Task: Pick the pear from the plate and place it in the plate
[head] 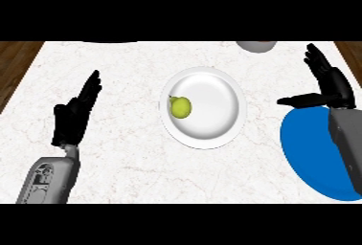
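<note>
1. A white plate (205, 107) sits near the middle of the pale marbled counter (127, 139).
2. The pear (181, 106), yellow-green with a short dark stem, lies on the left part of the white plate, inside its rim.
3. A blue plate (311, 148) lies at the right side of the counter, well apart from the white plate; the right forearm covers part of it, and its lower right part is cut off by the view's edge.
4. The left hand (74, 112) shows at the left of the view, over bare counter. Its fingers are straight and close together, holding nothing, and it is well apart from the white plate.
5. The right hand (329, 83) is above the blue plate's upper edge, fingers straight and open, thumb sticking out toward the white plate, empty.
6. A grey rounded object (256, 45) is partly visible at the counter's far edge; what it is I cannot tell.
7. Dark wood shows beyond the counter's left and right edges.
</note>
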Controlling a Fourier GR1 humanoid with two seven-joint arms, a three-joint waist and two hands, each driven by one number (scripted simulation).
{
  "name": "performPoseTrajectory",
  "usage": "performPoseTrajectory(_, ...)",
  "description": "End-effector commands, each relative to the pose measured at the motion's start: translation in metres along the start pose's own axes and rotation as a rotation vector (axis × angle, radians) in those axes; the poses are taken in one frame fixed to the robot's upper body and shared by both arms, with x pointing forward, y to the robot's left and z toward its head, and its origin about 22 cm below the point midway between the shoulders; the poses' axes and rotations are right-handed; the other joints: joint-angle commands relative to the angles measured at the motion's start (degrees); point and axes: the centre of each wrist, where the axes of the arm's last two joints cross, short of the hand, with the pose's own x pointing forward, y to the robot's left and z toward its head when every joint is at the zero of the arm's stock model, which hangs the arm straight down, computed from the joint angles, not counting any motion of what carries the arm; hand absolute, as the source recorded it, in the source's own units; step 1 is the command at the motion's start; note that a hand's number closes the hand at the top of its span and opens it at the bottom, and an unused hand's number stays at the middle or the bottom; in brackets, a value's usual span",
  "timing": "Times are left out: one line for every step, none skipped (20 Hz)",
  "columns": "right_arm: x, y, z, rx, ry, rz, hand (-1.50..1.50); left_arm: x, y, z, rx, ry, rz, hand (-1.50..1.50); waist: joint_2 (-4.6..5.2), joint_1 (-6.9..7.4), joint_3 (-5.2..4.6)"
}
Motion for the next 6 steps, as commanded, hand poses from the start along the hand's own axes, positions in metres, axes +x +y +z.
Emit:
performPoseTrajectory(-0.018,-0.019,0.009,-0.010,-0.016,-0.021,-1.50,0.009,-0.011,0.003,-0.019,-0.009,0.020,0.00,0.13,0.54,0.04)
performPoseTrajectory(-0.020,-0.040,0.016,-0.005,-0.012,-0.006,-1.50,0.006,0.006,0.009,-0.027,-0.003,-0.004,0.00,0.09,0.53,0.04)
performPoseTrajectory(-0.024,-0.051,0.024,-0.020,-0.024,-0.031,-1.50,0.007,0.019,-0.010,-0.014,-0.014,0.006,0.00,0.19,0.21,0.04)
performPoseTrajectory(-0.007,-0.053,0.006,-0.015,-0.008,-0.028,-1.50,0.013,0.009,0.003,0.005,-0.019,-0.008,0.00,0.16,0.72,0.05)
performPoseTrajectory(-0.033,-0.049,0.027,-0.007,0.005,-0.015,-1.50,-0.003,0.011,-0.002,-0.003,-0.009,0.009,0.00,0.29,0.61,0.05)
performPoseTrajectory(-0.029,-0.043,0.019,-0.015,0.004,-0.011,-1.50,0.026,-0.015,0.003,-0.019,-0.024,0.018,0.00,0.26,1.00,0.09)
